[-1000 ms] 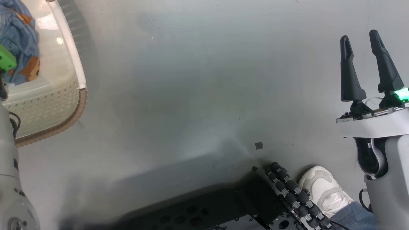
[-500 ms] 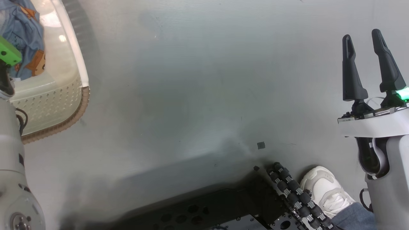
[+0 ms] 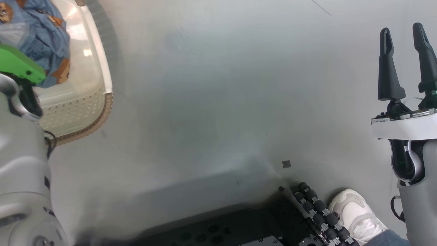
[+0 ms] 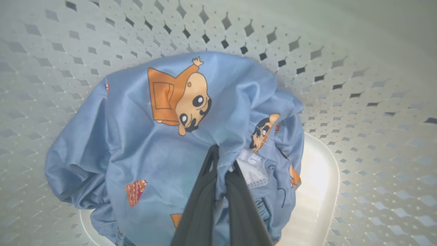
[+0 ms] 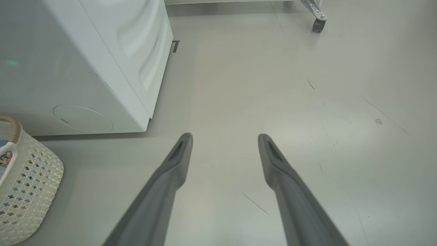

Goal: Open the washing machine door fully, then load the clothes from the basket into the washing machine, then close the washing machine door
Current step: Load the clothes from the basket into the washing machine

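The clothes (image 4: 153, 136) are pinched in the left gripper (image 4: 222, 164), whose two dark fingers are drawn together on a fold of blue cloth, with a bit of white hem just beside them. The fabric gathers up to that pinch from a single rumpled heap; how many garments it holds I cannot tell, though two cartoon figures read plainly on it. The heap is roughly round, a little wider across the left wrist view than it is tall, and it points no clear way. It lies inside the one basket (image 4: 358, 102), on its bottom, with perforated walls rising around it on every side and a bare pale strip of basket bottom beside the cloth. In the head view the clothes (image 3: 44, 34) show inside the basket (image 3: 75, 112), under the left arm's green part (image 3: 18, 65). The right gripper (image 3: 402, 29) hangs well apart from the basket, across a stretch of grey floor (image 3: 205, 102), with its two fingers spread wide and nothing between them. In the right wrist view, the right gripper (image 5: 225, 138) is over the floor, and the one washing machine (image 5: 68, 68) stands just beyond the basket (image 5: 30, 184). One white shoe (image 3: 355, 212) rests on the floor, far from the basket.
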{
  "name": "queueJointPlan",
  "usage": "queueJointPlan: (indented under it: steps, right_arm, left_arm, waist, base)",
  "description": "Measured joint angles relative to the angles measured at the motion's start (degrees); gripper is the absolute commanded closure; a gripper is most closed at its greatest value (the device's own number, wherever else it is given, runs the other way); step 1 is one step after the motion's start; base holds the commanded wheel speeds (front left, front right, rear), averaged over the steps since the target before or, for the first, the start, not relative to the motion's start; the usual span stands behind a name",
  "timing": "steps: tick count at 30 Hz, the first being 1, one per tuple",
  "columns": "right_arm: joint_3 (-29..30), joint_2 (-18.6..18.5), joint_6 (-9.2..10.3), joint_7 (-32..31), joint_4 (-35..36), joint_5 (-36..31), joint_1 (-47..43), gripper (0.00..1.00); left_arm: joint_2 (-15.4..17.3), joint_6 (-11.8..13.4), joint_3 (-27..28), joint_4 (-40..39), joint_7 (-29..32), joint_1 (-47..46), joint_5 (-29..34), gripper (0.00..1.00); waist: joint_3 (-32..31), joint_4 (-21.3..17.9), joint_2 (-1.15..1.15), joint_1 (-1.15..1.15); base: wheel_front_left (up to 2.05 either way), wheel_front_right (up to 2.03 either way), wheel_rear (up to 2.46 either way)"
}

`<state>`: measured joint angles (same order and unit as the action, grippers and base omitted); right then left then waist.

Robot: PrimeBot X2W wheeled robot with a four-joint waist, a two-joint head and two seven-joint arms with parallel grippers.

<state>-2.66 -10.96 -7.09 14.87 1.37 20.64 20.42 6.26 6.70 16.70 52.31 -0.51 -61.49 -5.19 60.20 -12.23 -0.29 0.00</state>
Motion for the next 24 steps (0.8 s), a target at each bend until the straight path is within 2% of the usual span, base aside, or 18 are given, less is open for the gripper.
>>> queueJointPlan:
  steps: [6,15,24]
  right_arm:
    - [0.76,-0.12,0.00,0.00,-1.03,-0.08,-0.14,0.00]
    - [1.07,0.01,0.00,0.00,-2.47,-0.47,-0.26,0.00]
    - [1.56,0.36,0.00,0.00,-3.99,-0.60,-2.07,0.00]
  left_arm:
    - [-2.30,-1.43,-0.09,0.43,-4.95,2.71,-1.47,1.00]
    - [-2.80,-3.08,-0.92,1.24,-12.38,7.60,-1.37,1.00]
    - [-4.28,-4.11,-2.12,0.52,-13.72,12.79,-1.37,1.00]
  waist:
    - [-2.85,1.33,0.00,0.00]
    - [-8.26,3.22,0.00,0.00]
    - [-15.04,4.73,0.00,0.00]
  base:
    - [0.00,0.00,0.00]
    - [0.00,0.00,0.00]
    - [0.00,0.00,0.00]
